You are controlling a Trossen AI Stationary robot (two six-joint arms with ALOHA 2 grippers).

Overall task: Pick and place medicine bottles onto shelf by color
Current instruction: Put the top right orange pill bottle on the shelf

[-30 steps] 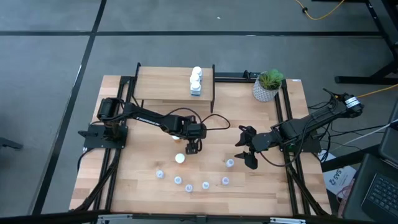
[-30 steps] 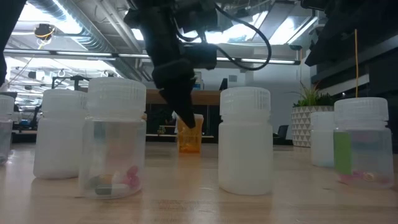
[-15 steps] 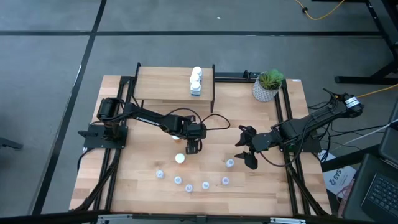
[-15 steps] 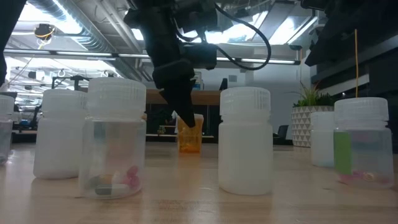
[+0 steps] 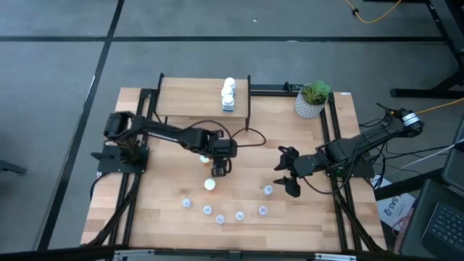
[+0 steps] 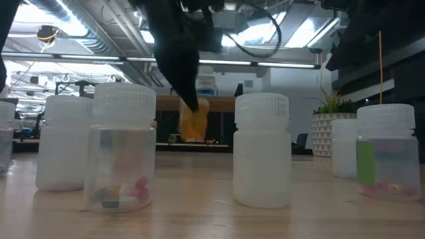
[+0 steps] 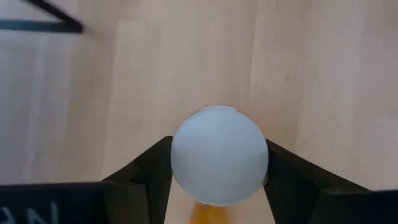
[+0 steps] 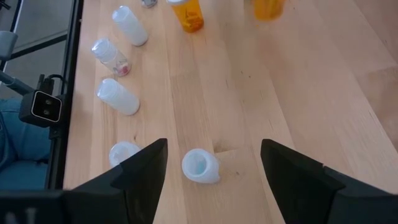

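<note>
An orange medicine bottle [image 6: 194, 121] with a round white cap [image 7: 219, 155] hangs above the table, and my left gripper [image 5: 220, 169] is shut on it. A second orange bottle [image 5: 210, 185] stands on the table just nearer. Several pale bottles [image 5: 220, 217] stand in an arc near the front edge. The shelf [image 5: 190, 98] stands at the back, with white bottles [image 5: 228, 94] in a row on its right end. My right gripper [image 5: 284, 176] hovers open at the table's right, above a pale bottle standing upright. My left gripper pinches the orange bottle at its white cap [image 7: 180, 163], one dark finger [image 7: 149, 171] on each side. The fingers come from above, slanting down. The bottle hangs below them, lifted clear of the table, its orange body [image 7: 210, 214] showing under the cap.
A white pot with a green plant [image 5: 312, 100] stands at the back right. Black frame rails [image 5: 336, 145] run along the table's left and right sides. Bare wood [image 5: 254, 138] lies between the shelf and the bottles.
My left gripper has risen and drawn a little toward the far edge. The orange bottle, which stood on the table in both earlier frames, now hangs clear of it. My right arm has kept still.
</note>
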